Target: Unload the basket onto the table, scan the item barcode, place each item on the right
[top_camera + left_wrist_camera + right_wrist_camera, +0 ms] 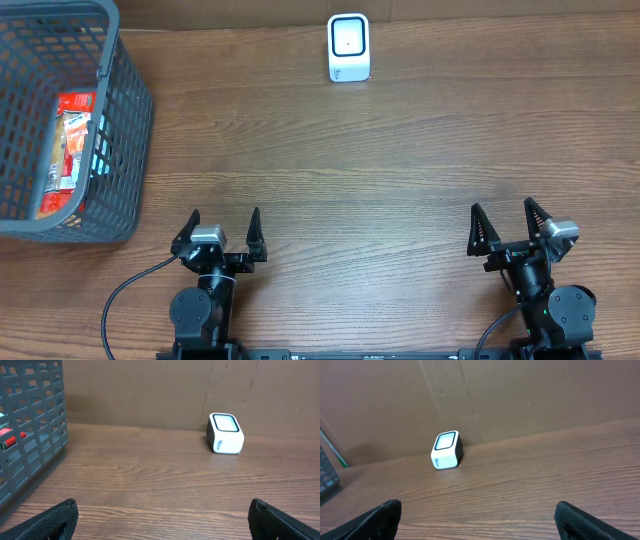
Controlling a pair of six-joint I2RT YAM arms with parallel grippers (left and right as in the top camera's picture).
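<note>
Resting at the near edge of the wooden surface (380, 170), both arms sit well apart from everything else on it. The left hand (224, 216) is released, its two fingers spread wide with only bare wood between them. The right hand (503, 208) is released in the same way and grasps nothing. In the left wrist view only the dark fingertips (55, 520) show, at the bottom corners.

A red and orange packet (68, 140) lies inside the grey mesh basket (137, 130), which stands at the far left of the surface. The packet lies lengthwise along the basket's floor, touched by neither hand. Its print is too small to read.

A white scanner (348, 47) with a dark-framed window stands upright at the far edge, near the middle, just in front of the brown cardboard wall (150, 390). It is well apart from the basket and from both hands. A black cable (125, 295) loops beside the left arm's base.
</note>
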